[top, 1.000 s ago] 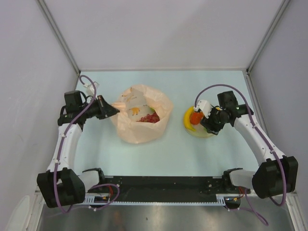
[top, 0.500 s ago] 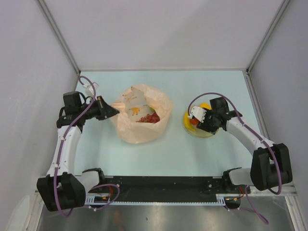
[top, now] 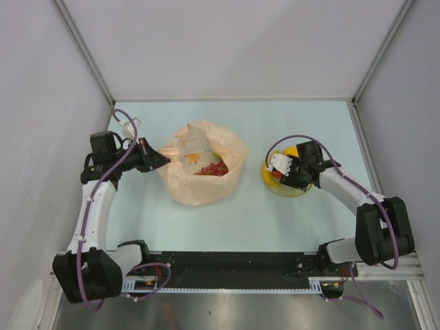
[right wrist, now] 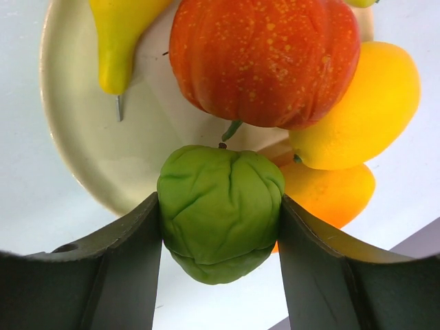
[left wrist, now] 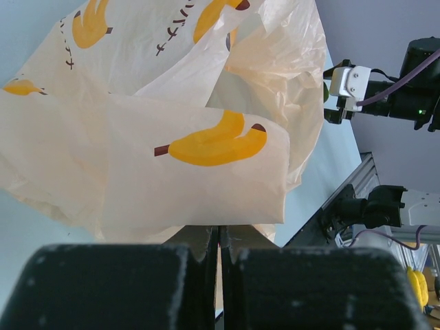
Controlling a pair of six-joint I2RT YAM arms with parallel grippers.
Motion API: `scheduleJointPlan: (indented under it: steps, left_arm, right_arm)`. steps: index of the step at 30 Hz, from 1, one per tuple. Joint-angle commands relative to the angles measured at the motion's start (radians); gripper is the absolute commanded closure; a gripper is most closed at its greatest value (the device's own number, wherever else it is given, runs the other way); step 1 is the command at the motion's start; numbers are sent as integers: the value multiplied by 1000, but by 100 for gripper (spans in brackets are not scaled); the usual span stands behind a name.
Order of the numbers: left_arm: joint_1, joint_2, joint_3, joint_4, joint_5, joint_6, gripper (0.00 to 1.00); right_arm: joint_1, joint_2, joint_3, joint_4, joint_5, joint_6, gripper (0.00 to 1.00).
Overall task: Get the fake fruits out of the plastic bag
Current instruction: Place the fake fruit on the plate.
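Observation:
The peach-orange plastic bag (top: pixel 199 180) lies open left of centre, with a dark red grape bunch (top: pixel 215 169) showing inside. My left gripper (top: pixel 165 159) is shut on the bag's (left wrist: pixel 172 137) left edge, and the thin film is pinched between the closed jaws of my left gripper (left wrist: pixel 220 240). My right gripper (top: pixel 279 172) hangs over the cream plate (top: pixel 294 192), its jaws around a wrinkled green apple (right wrist: pixel 220 210). Below the apple, on the plate (right wrist: pixel 82 144), lie a yellow banana (right wrist: pixel 120 38), a red round fruit (right wrist: pixel 265 58), a lemon (right wrist: pixel 361 106) and an orange fruit (right wrist: pixel 333 196).
Grey walls close in the pale table at the back and on both sides. A black rail (top: pixel 227 265) with both arm bases runs along the near edge. The right arm (left wrist: pixel 385 93) shows past the bag in the left wrist view.
My right arm has come down over the plate with the green apple still in its gripper. The left arm and the bag have stayed put.

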Motion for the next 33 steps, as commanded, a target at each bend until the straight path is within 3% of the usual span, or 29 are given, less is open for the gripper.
scheduleJointPlan:
  steps: [1, 7, 8, 9, 15, 20, 24, 26, 33]
  left_arm:
    - [-5, -7, 8, 18, 15, 17, 100]
    - [-7, -4, 5, 29, 30, 6, 100]
    - [-7, -6, 3, 32, 32, 3, 100]
    - [-7, -6, 2, 32, 36, 0, 100]
    - [-5, -10, -9, 41, 44, -3, 100]
    - [-7, -30, -21, 41, 47, -4, 100]
    - [-7, -42, -40, 46, 56, -12, 100]
    - [-7, -49, -49, 52, 61, -18, 100]
    - [-8, -58, -54, 84, 66, -49, 100]
  right_arm:
    - [2, 1, -7, 43, 24, -12, 38]
    - [2, -15, -19, 37, 36, -8, 29]
    - [3, -18, -17, 38, 41, -5, 17]
    - [5, -25, -17, 38, 44, 0, 13]
    - [43, -91, -13, -7, 48, -12, 10]
    - [89, -237, 3, -84, 38, -66, 7]
    - [91, -349, 111, -190, -92, -101, 3]
    - [109, -369, 165, -149, -188, -38, 1]
    - [472, -219, 348, 202, -200, 265, 4]
